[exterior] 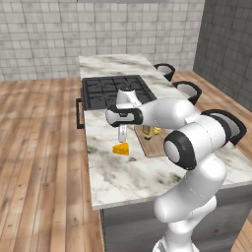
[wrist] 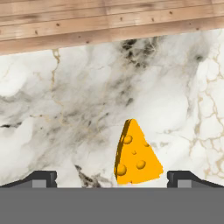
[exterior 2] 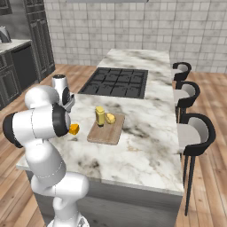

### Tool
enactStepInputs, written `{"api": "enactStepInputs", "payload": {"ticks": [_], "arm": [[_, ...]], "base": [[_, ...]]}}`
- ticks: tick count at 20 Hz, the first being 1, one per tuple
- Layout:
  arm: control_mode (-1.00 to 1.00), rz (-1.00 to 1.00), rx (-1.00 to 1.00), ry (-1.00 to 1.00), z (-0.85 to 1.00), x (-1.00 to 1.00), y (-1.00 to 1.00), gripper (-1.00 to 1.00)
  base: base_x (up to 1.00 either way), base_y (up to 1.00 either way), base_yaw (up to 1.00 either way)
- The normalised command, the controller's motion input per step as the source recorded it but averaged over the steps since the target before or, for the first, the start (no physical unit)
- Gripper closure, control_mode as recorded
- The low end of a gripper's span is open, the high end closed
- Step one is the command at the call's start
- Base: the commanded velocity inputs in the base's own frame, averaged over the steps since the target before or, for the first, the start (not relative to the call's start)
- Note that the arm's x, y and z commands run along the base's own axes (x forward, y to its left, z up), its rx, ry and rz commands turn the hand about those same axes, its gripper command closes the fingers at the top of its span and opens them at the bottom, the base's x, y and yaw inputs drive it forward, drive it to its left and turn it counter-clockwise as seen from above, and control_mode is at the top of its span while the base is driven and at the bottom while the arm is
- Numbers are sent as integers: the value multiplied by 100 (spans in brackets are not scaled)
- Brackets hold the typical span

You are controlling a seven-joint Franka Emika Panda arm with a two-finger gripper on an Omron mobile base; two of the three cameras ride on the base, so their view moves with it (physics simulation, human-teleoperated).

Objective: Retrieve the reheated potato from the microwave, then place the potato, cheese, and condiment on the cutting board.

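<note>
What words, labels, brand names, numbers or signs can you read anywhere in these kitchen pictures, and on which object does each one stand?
None can be read.
The condiment bottle on the cutting board shows a plain yellow side with no label.
The cheese has only holes, no writing.
The counter and stovetop carry no markings.

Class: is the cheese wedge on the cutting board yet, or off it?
Off. The cheese lies on the marble counter, beside the cutting board.
</note>
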Motion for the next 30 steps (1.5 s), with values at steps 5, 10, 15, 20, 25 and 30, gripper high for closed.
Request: {"api": "enactStepInputs", "payload": {"ticks": [5, 10, 15, 20, 25, 30], "arm": [[-100, 7, -3, 0, -29, 14, -1, -100], [-100, 7, 0, -1, -23, 16, 0, -100], [-100, 6, 0, -2, -21, 26, 1, -100], [-100, 2, -1, -2, -20, 21, 1, -100], [-100, 0, 0, 0, -12, -6, 11, -100], [-100, 0, 0, 0, -30, 0, 12, -100]], "base": [[0, 0, 0], [0, 0, 0], [0, 0, 0], [0, 0, 0], [0, 0, 0], [0, 0, 0]]}}
